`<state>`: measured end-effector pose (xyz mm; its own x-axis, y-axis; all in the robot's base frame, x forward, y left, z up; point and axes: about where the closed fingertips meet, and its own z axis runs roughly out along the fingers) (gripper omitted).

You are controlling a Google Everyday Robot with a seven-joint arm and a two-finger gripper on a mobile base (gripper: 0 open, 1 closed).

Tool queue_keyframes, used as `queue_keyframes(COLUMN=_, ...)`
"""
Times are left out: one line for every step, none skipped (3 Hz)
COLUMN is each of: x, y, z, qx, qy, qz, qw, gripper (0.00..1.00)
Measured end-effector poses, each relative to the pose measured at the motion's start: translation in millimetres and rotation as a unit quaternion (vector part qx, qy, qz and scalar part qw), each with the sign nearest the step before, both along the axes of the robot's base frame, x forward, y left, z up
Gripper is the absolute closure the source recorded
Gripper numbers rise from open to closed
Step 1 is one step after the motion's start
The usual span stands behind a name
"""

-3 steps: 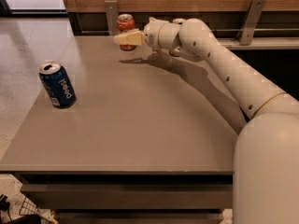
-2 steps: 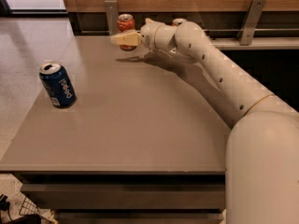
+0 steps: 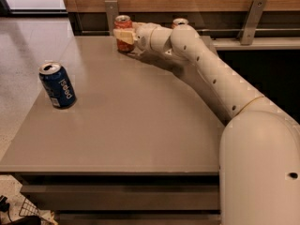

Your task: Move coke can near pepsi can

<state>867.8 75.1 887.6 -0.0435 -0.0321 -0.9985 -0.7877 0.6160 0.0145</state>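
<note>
The coke can (image 3: 123,24), red-orange with a silver top, stands upright at the far edge of the table. My gripper (image 3: 123,35) is right at it, reaching in from the right, and its cream tip covers the can's middle. The pepsi can (image 3: 57,86), dark blue with white lettering, stands upright near the table's left edge, far from the coke can and closer to the camera.
The grey table (image 3: 126,125) has a drop at its left and front edges. A third can's top (image 3: 180,21) shows behind my arm at the back. A wooden wall with metal brackets (image 3: 252,18) runs behind the table.
My gripper has moved left along the far edge and now overlaps the coke can. The view has not shifted. The pepsi can has not moved.
</note>
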Motion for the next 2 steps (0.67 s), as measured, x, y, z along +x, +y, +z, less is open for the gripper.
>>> queue_keyframes(x=-0.4, y=3.2, z=-0.6, qx=0.0, qy=0.0, qz=0.002, qw=1.0, gripper=0.72)
queue_keyframes(x=-0.9, y=6.6, z=-1.2, qx=0.0, qy=0.001, qz=0.004, qw=1.0, gripper=0.96)
